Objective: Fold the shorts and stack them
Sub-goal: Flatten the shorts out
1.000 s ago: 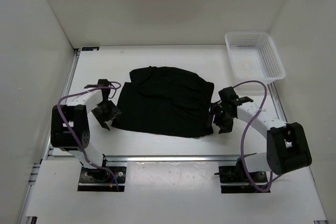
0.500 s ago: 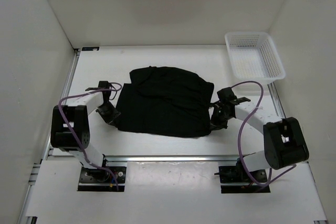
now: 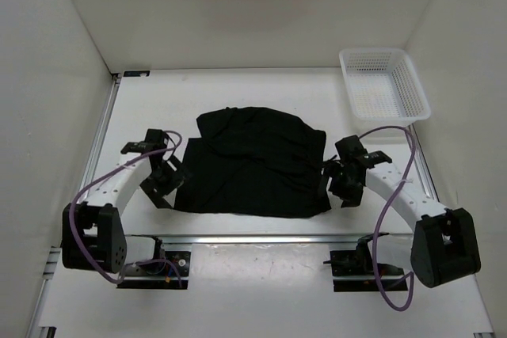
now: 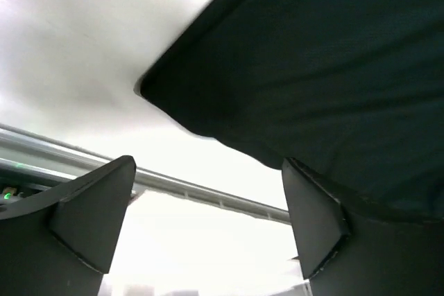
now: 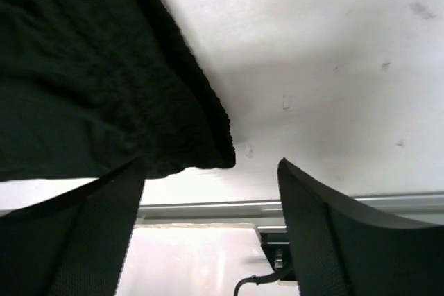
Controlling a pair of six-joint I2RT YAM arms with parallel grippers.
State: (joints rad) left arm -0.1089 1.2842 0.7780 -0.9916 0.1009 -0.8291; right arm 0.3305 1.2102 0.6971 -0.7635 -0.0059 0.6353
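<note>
The black shorts (image 3: 253, 162) lie spread in the middle of the white table. My left gripper (image 3: 162, 182) is at their near left corner, and my right gripper (image 3: 343, 182) is at their near right corner. In the left wrist view the left gripper (image 4: 208, 240) is open, with the shorts (image 4: 312, 67) above and just past its right finger (image 4: 326, 220). In the right wrist view the right gripper (image 5: 208, 240) is open, and the shorts' corner (image 5: 104, 88) lies on the table, beyond and between its fingers. Neither gripper has fabric pinched between its jaws.
A white mesh basket (image 3: 379, 52) stands at the far right corner. An aluminium rail (image 3: 253, 237) runs along the table's near edge, just behind both grippers. White walls close in the left, right and far sides.
Both arms have drawn back toward the near edge. The shorts have shifted nearer with them and lie flatter and wider. Both grippers now sit at the near corners.
</note>
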